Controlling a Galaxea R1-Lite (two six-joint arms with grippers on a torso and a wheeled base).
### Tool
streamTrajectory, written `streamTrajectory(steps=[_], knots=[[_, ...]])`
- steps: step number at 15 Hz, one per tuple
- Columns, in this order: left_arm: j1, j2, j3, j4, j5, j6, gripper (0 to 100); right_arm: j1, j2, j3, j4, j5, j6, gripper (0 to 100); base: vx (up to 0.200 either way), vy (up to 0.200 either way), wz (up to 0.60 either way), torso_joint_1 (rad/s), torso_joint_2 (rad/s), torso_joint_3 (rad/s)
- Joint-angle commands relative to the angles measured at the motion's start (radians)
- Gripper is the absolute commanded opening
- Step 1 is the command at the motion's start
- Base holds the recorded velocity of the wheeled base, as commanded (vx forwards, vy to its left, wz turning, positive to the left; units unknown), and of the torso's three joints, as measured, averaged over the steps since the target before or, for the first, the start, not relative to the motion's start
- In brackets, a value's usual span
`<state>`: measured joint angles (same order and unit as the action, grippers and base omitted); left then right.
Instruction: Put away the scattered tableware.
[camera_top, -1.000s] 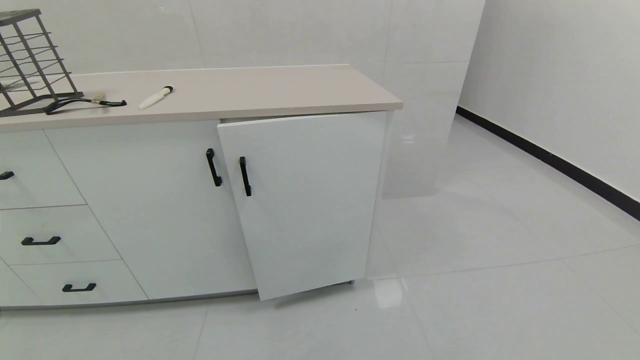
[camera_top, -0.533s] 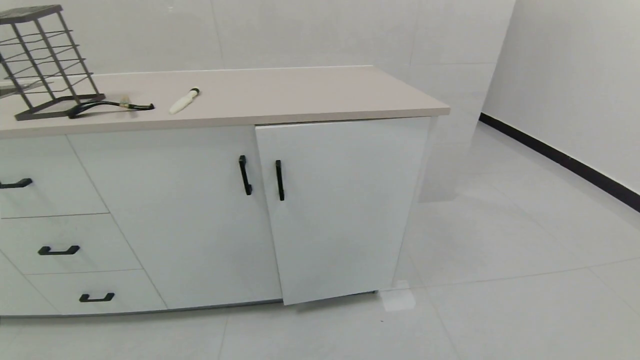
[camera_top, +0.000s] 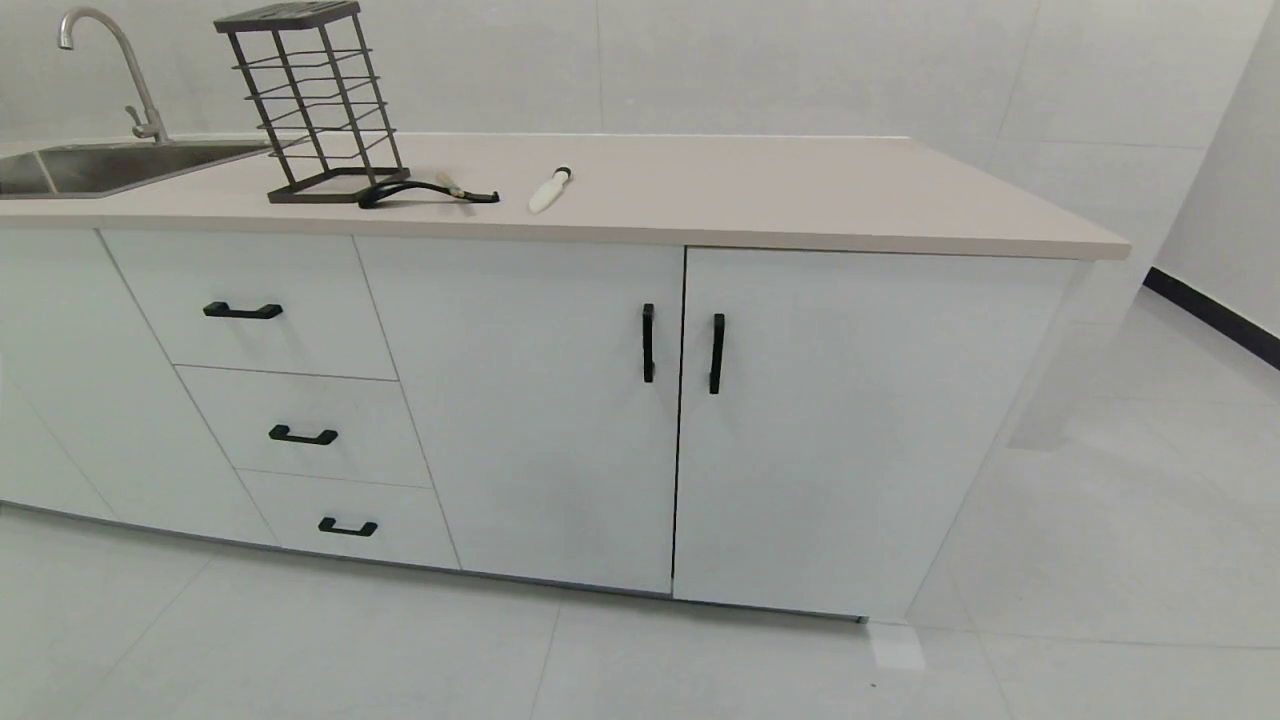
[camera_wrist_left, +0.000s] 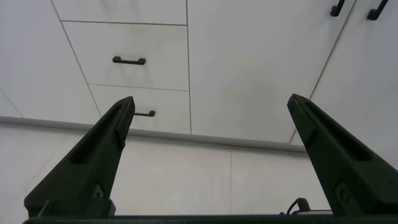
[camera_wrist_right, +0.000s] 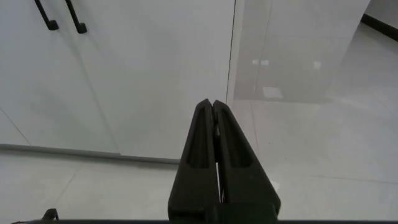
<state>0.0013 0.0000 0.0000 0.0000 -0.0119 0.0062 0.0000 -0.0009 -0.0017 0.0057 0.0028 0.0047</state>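
- Your left gripper (camera_wrist_left: 211, 102): fingers spread wide apart, nothing between them; it hangs low in front of the drawer stack (camera_wrist_left: 127, 74), above the floor (camera_wrist_left: 168, 180).
- Your right gripper (camera_wrist_right: 212, 109): fingers pressed together, holding nothing; it hangs low before the right cabinet door (camera_wrist_right: 155, 68), near the cabinet's end corner.
- Cabinet doors: left cabinet door (camera_top: 530, 420) and right cabinet door both shut, their two black vertical handles (camera_top: 648, 343) side by side at the seam.
- Drawer stack: three drawers, all shut, each with a black bar handle, left of the doors.
- Countertop (camera_top: 800, 200): beige, running above doors and drawers.
- White-handled utensil (camera_top: 549, 189): lies flat on the countertop, above the left door, its dark end pointing toward the wall.
- Black-handled utensil (camera_top: 428, 190): lies flat just left of the white one, apart from it; its dark curved end sits at the foot of the rack.
- Black wire rack (camera_top: 312, 100): upright on the countertop, left of both utensils.
- Sink (camera_top: 110, 165) with faucet (camera_top: 110, 60): set into the countertop, left of the rack.
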Motion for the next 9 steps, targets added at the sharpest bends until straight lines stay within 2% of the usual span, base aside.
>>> streamTrajectory(steps=[1,6,8,9], knots=[[0.0,0.0,0.0,0.0,0.0,0.0,100,0.0,0.002,0.0,0.0,0.0,0.0,0,0.2,0.0,0.0,0.007,0.0,-0.002],[0.0,0.0,0.0,0.002,0.0,0.0,100,0.0,0.002,0.0,0.0,0.0,0.0,0,0.2,0.0,0.0,-0.001,0.0,0.002],[0.0,0.0,0.0,0.0,0.0,0.0,100,0.0,0.002,0.0,0.0,0.0,0.0,0,0.2,0.2,0.0,0.002,0.0,-0.002],[0.0,0.0,0.0,0.0,0.001,0.0,100,0.0,0.002,0.0,0.0,-0.001,0.0,0,0.0,0.2,0.0,0.012,0.0,0.007]])
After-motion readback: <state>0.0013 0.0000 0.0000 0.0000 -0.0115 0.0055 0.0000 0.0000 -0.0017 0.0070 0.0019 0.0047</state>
